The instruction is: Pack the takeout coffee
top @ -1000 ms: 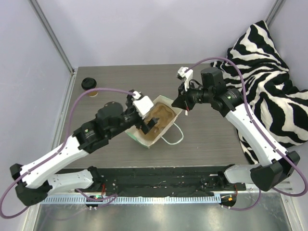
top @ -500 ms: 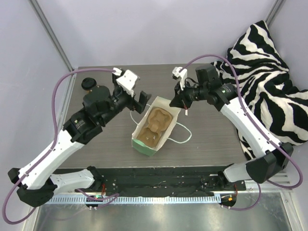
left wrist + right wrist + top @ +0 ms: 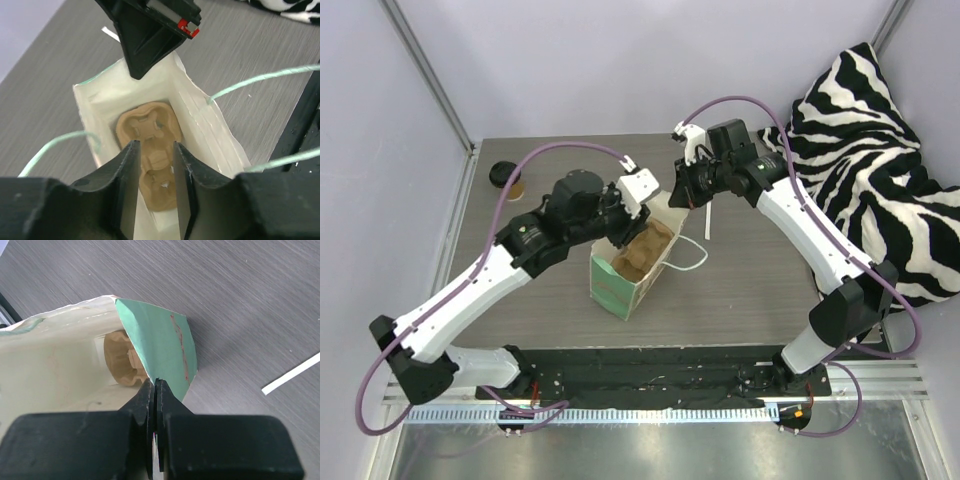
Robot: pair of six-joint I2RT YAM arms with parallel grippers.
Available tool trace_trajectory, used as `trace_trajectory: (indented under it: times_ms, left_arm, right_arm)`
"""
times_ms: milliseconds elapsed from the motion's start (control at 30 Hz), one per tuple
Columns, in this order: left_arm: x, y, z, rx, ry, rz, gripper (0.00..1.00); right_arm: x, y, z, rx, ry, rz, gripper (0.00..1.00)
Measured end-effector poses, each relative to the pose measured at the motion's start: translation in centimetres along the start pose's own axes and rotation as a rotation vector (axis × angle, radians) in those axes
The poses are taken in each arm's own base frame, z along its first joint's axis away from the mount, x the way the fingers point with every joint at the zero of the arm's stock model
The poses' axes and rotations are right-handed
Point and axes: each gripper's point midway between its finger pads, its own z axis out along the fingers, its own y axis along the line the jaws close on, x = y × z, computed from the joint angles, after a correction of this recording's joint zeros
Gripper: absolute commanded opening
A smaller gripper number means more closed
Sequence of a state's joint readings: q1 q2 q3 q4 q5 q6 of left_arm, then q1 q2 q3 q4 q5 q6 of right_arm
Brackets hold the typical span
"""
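Note:
The takeout coffee [image 3: 506,177], a small tan cup with a black lid, stands alone at the table's far left corner, away from both arms. The mint-green paper bag [image 3: 612,285] stands mid-table with its mouth up and the brown pulp carrier [image 3: 642,252] inside. My left gripper [image 3: 623,222] hangs over the bag's mouth. In the left wrist view its fingers [image 3: 131,165] stand partly apart with nothing between them, the carrier [image 3: 145,125] below the gap. My right gripper [image 3: 682,192] is shut on the bag's far rim, pinching the green wall [image 3: 160,340].
A zebra-striped cloth [image 3: 870,130] lies bunched along the right side of the table. A thin white strip [image 3: 707,222] lies just right of the bag. The bag's white string handle [image 3: 690,255] trails to the right. A black rail [image 3: 650,365] runs along the near edge.
My left arm shifted slightly at the bag's mouth, and its jaws narrowed. The bag now stands more upright. The right gripper shifted slightly left, still holding the rim.

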State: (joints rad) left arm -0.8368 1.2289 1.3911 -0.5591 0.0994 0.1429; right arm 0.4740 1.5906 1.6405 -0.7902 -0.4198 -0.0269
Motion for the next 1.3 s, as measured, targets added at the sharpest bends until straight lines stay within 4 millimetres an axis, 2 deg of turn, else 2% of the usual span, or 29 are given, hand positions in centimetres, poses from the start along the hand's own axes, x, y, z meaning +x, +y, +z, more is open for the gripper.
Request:
trace_trajectory:
  times_ms: [200, 433, 600, 800, 1033, 1133, 1300]
  left_arm:
    - [2.3, -0.8, 3.3, 0.032, 0.088, 0.000, 0.20]
    - [6.9, -0.8, 7.8, 0.031, 0.217, 0.020, 0.14]
    - [10.7, -0.7, 9.3, 0.015, 0.264, 0.063, 0.11]
    - [13.2, -0.5, 11.7, 0.005, 0.272, 0.118, 0.08]
    - [14.2, -0.3, 13.5, -0.005, 0.260, 0.129, 0.04]
    - [14.9, -0.2, 13.8, -0.005, 0.273, 0.126, 0.00]
    - [15.9, 0.6, 13.7, -0.013, 0.281, 0.108, 0.00]
  right_arm:
    - [0.0, 0.2, -0.2, 0.007, 0.001, 0.051, 0.01]
    - [-0.3, 0.7, -1.1, 0.004, -0.016, 0.076, 0.01]
    - [-0.5, 1.7, -2.0, -0.025, -0.031, 0.080, 0.01]
    - [-0.5, 1.9, -2.3, -0.037, -0.035, 0.093, 0.01]
    - [0.1, 0.6, -2.3, -0.005, -0.023, 0.118, 0.01]
    - [0.1, 0.6, -2.4, -0.010, -0.021, 0.129, 0.01]
    - [0.3, 0.2, -2.2, -0.013, -0.013, 0.152, 0.01]
